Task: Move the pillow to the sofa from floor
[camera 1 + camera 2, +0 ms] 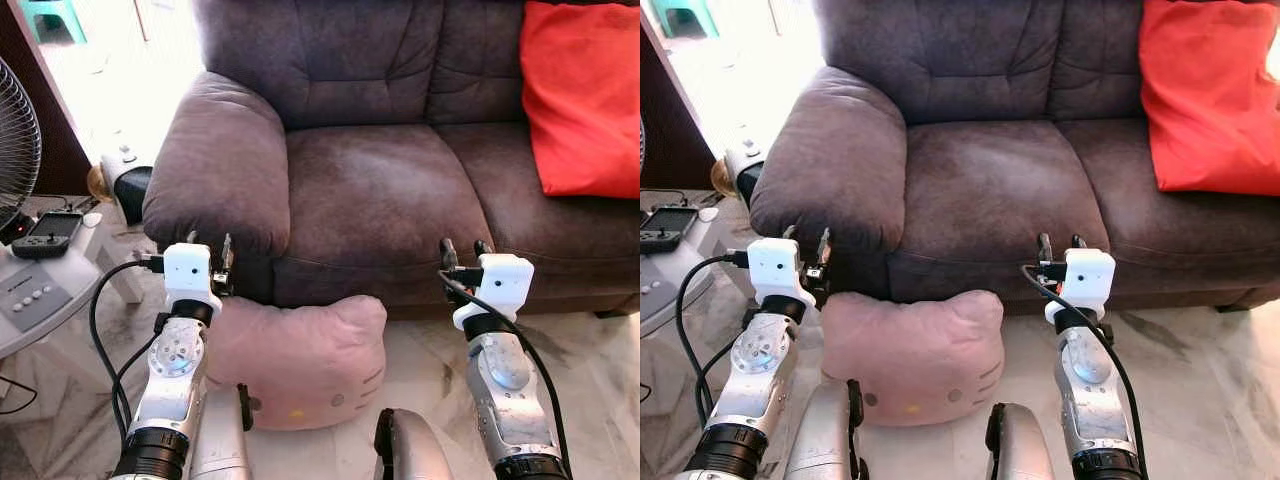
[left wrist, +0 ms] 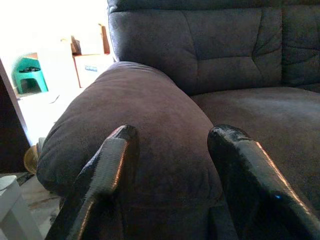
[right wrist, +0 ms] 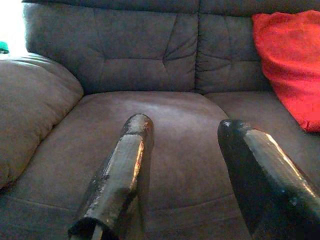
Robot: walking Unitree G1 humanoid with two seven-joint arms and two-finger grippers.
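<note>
Gaping left end effector (image 1: 208, 243) (empty), pillow (image 1: 300, 360) below

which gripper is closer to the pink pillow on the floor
Left. The left gripper hangs over the pink pillow's upper left corner by the sofa arm; the right gripper is off to its right.

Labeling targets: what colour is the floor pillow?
Pale pink pillow with a cartoon cat face, clearest in the left eye view.

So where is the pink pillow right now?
The pink pillow lies on the floor against the sofa front, below the left armrest, between the two raised grippers.
</note>
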